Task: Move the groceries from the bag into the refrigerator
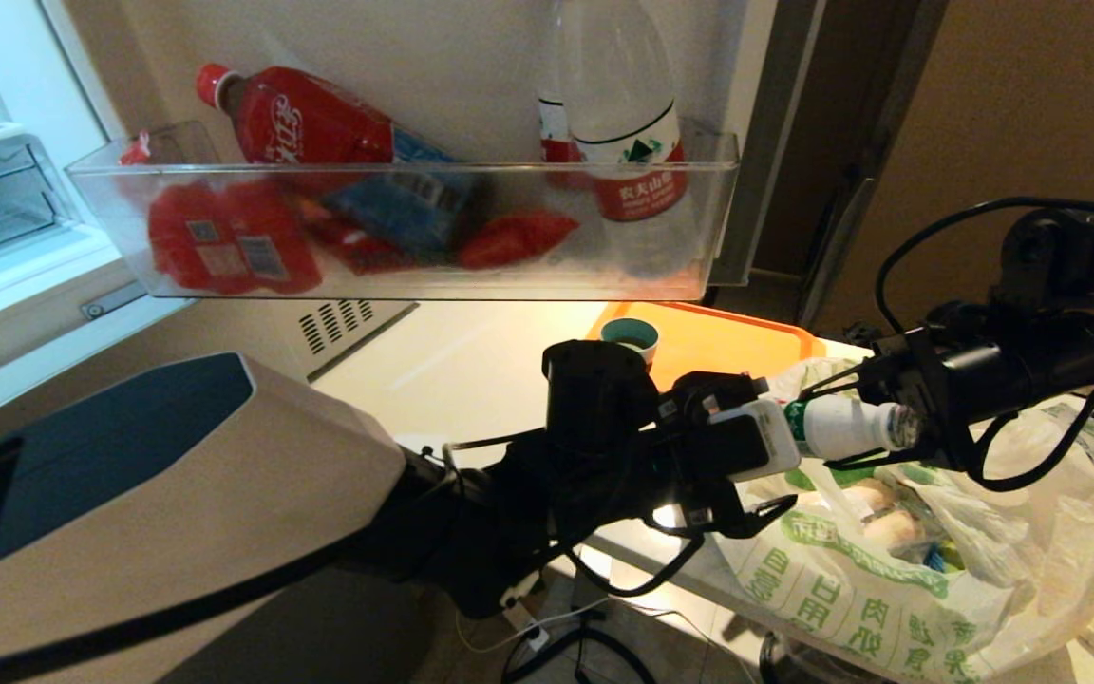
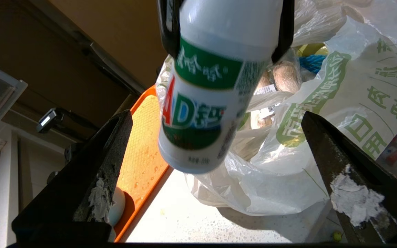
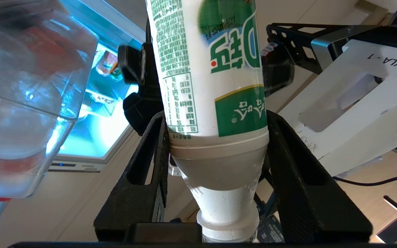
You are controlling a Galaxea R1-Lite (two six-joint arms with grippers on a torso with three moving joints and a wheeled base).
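The white bottle [image 2: 203, 103] hangs at twelve o'clock, pinched by the right gripper [image 2: 226, 27]; the left gripper's fingers [image 2: 95, 179] stand spread at seven and four o'clock, bag [image 2: 322, 137] behind.

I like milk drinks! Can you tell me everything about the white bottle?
The white bottle is plastic with a green label and a narrow neck. It lies level in the air above the bag, clamped near its neck by the right gripper. The left gripper waits open around its bottom end, not touching.
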